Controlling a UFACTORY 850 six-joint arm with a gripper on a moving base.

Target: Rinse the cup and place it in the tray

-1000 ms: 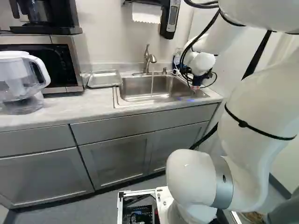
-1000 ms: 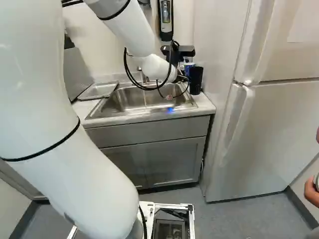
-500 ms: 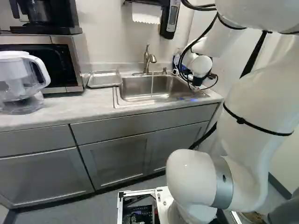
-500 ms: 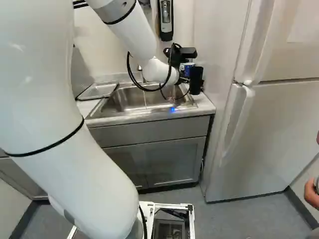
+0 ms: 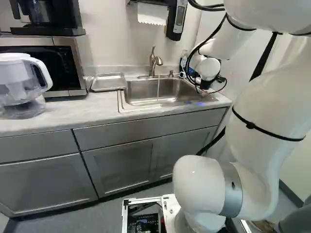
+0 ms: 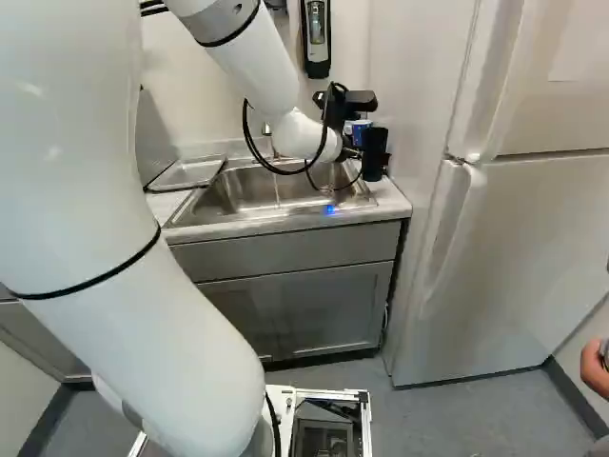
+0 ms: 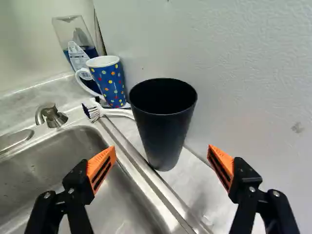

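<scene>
In the right base view my gripper (image 6: 350,152) is at the sink's right end, close beside the black cup (image 6: 374,150), its fingers mostly hidden. The wrist view has the gripper (image 7: 162,147) wide open, orange pads apart. The tall black cup (image 7: 163,129) stands upright and empty on the counter, ahead of the fingers and in line with the gap between them; neither pad touches it. A shallow metal tray (image 5: 108,82) lies on the counter left of the sink (image 5: 160,91). A thin stream of water runs from the faucet (image 5: 153,62).
Near the cup are a blue dotted mug (image 7: 109,80), a white brush (image 7: 113,111) and a clear bottle (image 7: 79,48) holding blue liquid. A wall (image 7: 243,87) rises just beyond the cup. A water pitcher (image 5: 22,85) and microwave (image 5: 60,65) stand left; the fridge (image 6: 504,248) is right.
My wrist has shifted and turned slightly beside the cup, mostly in the first half second, and has since held nearly still. The base and the cup have not moved.
</scene>
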